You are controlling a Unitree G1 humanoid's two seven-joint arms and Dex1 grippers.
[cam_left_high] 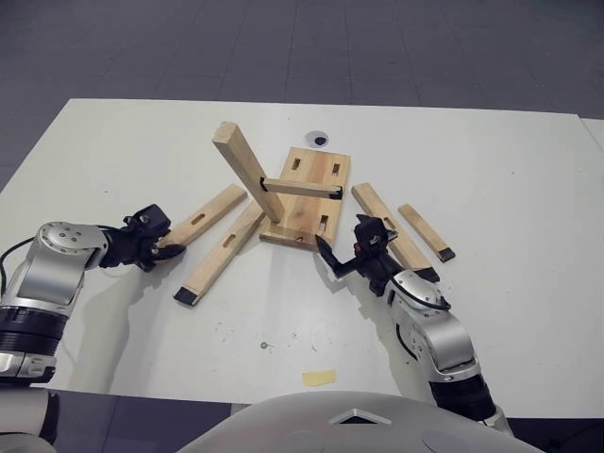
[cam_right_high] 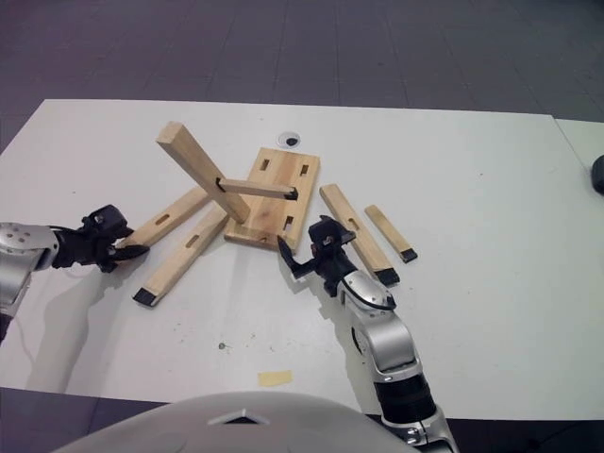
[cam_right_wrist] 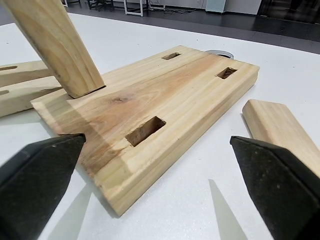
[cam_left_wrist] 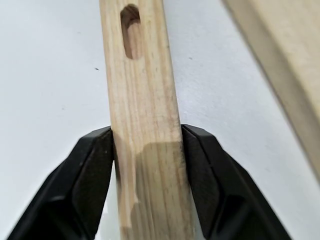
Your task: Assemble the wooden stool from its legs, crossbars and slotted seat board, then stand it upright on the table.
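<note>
The slotted seat board [cam_left_high: 311,168] lies flat mid-table. One leg [cam_left_high: 243,165] stands tilted in its near-left slot, and a crossbar [cam_left_high: 302,189] runs from that leg across the board. My left gripper [cam_left_high: 162,247] is shut on the near end of a loose leg [cam_left_wrist: 142,115] lying left of the board. A second loose leg [cam_left_high: 222,253] lies beside it. My right gripper [cam_left_high: 342,241] stands open just off the board's near-right corner, its fingers [cam_right_wrist: 40,185] on either side of the board's edge [cam_right_wrist: 150,165]. To the right lie another leg [cam_left_high: 389,225] and a short crossbar [cam_left_high: 427,232].
A round grommet hole [cam_left_high: 318,138] sits in the table behind the board. A scrap of yellow tape [cam_left_high: 319,377] lies near the front edge. The white table [cam_left_high: 510,179] has free room at the right and far left.
</note>
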